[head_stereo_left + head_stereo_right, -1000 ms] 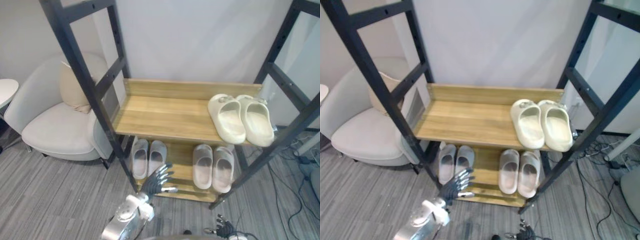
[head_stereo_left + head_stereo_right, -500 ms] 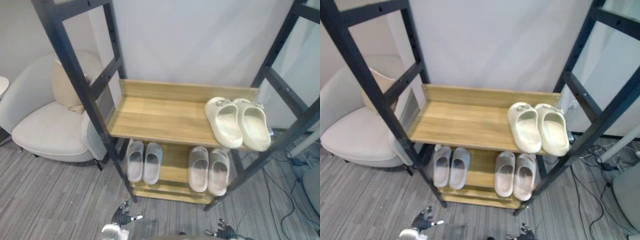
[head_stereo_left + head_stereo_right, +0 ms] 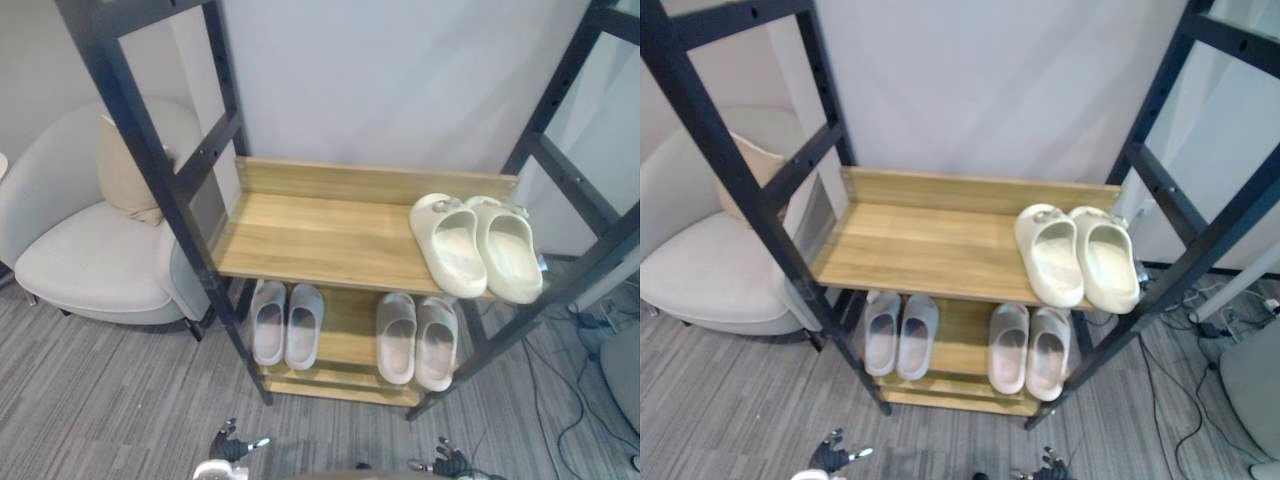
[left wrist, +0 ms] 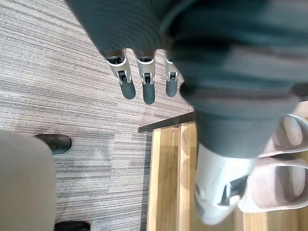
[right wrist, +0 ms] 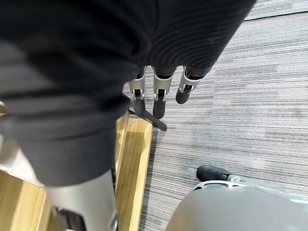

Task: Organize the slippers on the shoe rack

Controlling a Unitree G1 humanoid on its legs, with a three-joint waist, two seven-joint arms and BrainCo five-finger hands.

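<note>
The shoe rack [image 3: 330, 235] has black metal uprights and two wooden shelves. A chunky cream pair [image 3: 455, 245] sits side by side at the right end of the upper shelf, toes toward the wall. On the lower shelf, a light grey pair [image 3: 270, 325] lies to the left and a second grey pair [image 3: 397, 338] to the right, all neatly parallel. The left hand [image 3: 232, 446], raised close to the left grey pair a second ago, is now down low over the grey floor [image 3: 100, 400], its fingers [image 4: 148, 89] straight and released, holding nothing. The right hand [image 3: 447, 464] hangs low too, its fingers [image 5: 159, 103] released. The slippers have not shifted.
</note>
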